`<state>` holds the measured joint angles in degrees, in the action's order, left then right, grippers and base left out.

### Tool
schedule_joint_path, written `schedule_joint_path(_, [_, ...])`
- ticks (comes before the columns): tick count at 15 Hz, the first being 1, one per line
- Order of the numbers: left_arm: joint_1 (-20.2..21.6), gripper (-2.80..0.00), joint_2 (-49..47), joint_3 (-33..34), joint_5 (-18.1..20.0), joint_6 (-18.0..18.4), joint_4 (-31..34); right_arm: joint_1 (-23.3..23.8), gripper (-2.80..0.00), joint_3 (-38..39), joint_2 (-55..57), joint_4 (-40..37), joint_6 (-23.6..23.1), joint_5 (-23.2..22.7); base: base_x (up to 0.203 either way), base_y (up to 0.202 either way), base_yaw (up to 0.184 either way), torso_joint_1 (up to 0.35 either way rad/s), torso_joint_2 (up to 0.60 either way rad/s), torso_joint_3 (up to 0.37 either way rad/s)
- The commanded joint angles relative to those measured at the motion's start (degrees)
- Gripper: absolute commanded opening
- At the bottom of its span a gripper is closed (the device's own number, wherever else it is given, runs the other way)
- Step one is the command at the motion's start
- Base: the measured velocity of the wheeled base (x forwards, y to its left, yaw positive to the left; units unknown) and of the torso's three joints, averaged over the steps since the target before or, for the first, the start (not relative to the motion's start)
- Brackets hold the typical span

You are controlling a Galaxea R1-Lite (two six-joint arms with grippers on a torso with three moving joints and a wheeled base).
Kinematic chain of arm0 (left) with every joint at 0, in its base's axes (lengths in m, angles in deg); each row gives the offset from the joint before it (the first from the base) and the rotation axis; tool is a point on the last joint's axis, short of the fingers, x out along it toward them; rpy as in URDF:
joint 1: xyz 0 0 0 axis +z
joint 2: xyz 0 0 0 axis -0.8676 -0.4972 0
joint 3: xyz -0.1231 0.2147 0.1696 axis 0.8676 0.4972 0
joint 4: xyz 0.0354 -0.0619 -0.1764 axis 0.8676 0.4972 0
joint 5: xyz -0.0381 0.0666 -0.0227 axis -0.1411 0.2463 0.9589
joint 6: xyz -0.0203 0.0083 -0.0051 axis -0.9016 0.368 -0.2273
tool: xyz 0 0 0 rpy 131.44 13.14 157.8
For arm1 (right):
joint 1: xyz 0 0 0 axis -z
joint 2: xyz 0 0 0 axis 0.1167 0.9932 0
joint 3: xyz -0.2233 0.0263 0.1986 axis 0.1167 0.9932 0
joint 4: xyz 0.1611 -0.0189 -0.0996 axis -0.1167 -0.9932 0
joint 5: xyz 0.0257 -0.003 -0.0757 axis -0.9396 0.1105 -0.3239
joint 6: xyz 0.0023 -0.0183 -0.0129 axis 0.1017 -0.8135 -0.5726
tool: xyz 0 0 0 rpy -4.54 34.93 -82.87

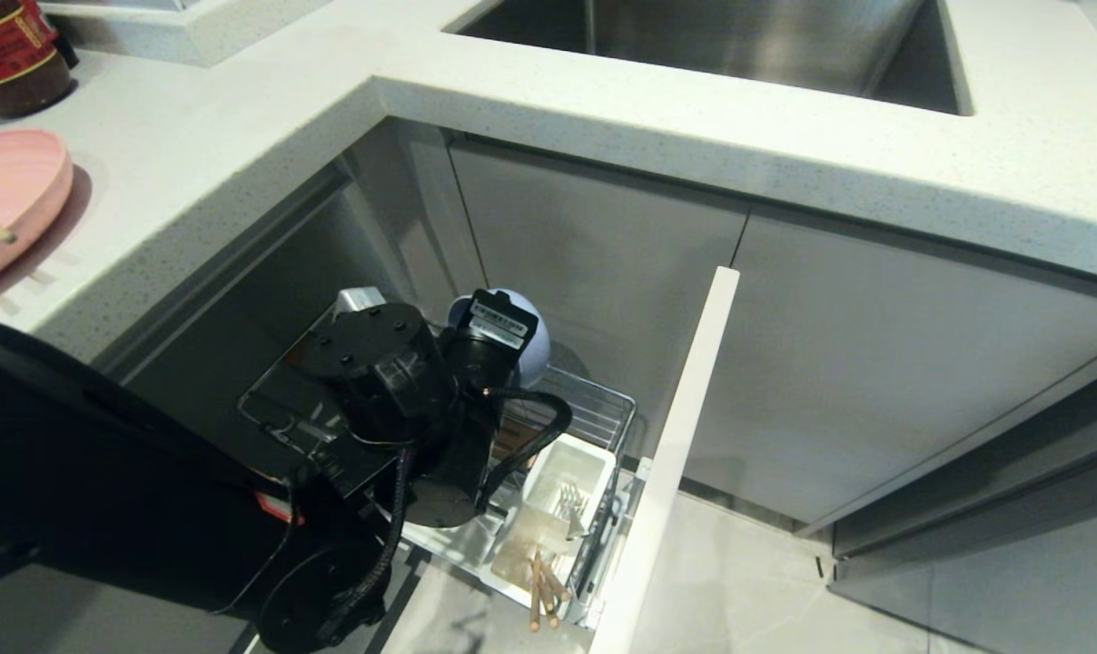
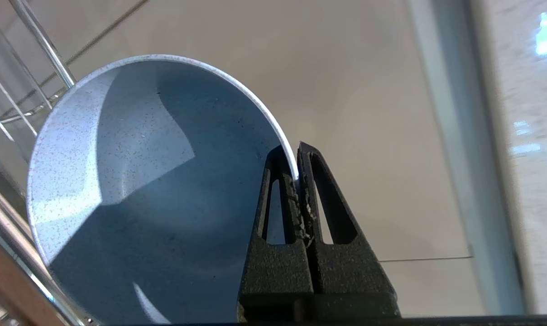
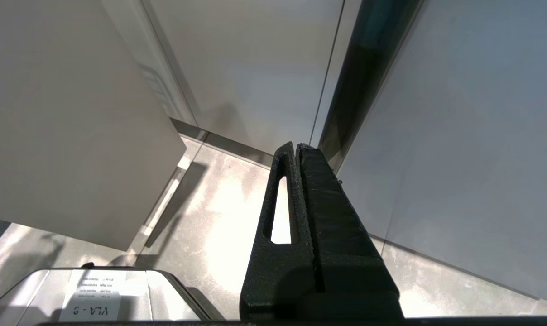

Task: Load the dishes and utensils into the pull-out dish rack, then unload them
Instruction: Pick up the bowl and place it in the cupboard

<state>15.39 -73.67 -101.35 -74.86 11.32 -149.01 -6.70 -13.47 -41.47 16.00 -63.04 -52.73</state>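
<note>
The left pincer [image 2: 297, 174] was clamped on the rim of the pale blue bowl [image 2: 142, 190], held on edge over the pull-out dish rack [image 1: 603, 409] at its 12 o'clock end, probably so it would slot upright between the wires, while the right pincer [image 3: 296, 151] hung closed and empty.

bowl [image 2: 133, 190]: pale blue, speckled | tilted on edge | above rack [image 1: 603, 413]

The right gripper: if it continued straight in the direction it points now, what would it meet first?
The right gripper, shut and parked, points down toward the pale floor where it joins the grey cabinet fronts. Nothing stands in between, so probably the floor near the cabinet base comes first, though depth is unclear.
</note>
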Motion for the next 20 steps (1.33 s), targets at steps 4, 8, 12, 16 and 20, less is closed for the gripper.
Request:
schedule_joint_path(4, [1.7,-2.8,-4.4,-0.3,3.0,-0.7,-4.7,0.0,-2.8,0.0,0.0,0.0,0.0,0.0,0.0,0.0,0.0,0.0,0.0,0.0])
schedule_joint_path(8, [1.8,-2.8,-5.8,0.2,3.7,-1.7,-7.7,0.0,-2.8,0.0,0.0,0.0,0.0,0.0,0.0,0.0,0.0,0.0,0.0,0.0])
schedule_joint_path(12, [2.3,-2.8,-6.1,1.4,5.6,-3.1,-10.8,0.0,-2.8,0.0,0.0,0.0,0.0,0.0,0.0,0.0,0.0,0.0,0.0,0.0])
schedule_joint_path(16, [2.3,-2.8,-7.1,2.4,5.7,-4.7,-10.8,0.0,-2.8,0.0,0.0,0.0,0.0,0.0,0.0,0.0,0.0,0.0,0.0,0.0])
schedule_joint_path(20, [3.5,-2.8,-7.4,2.6,7.7,-8.8,-10.8,0.0,-2.8,0.0,0.0,0.0,0.0,0.0,0.0,0.0,0.0,0.0,0.0,0.0])
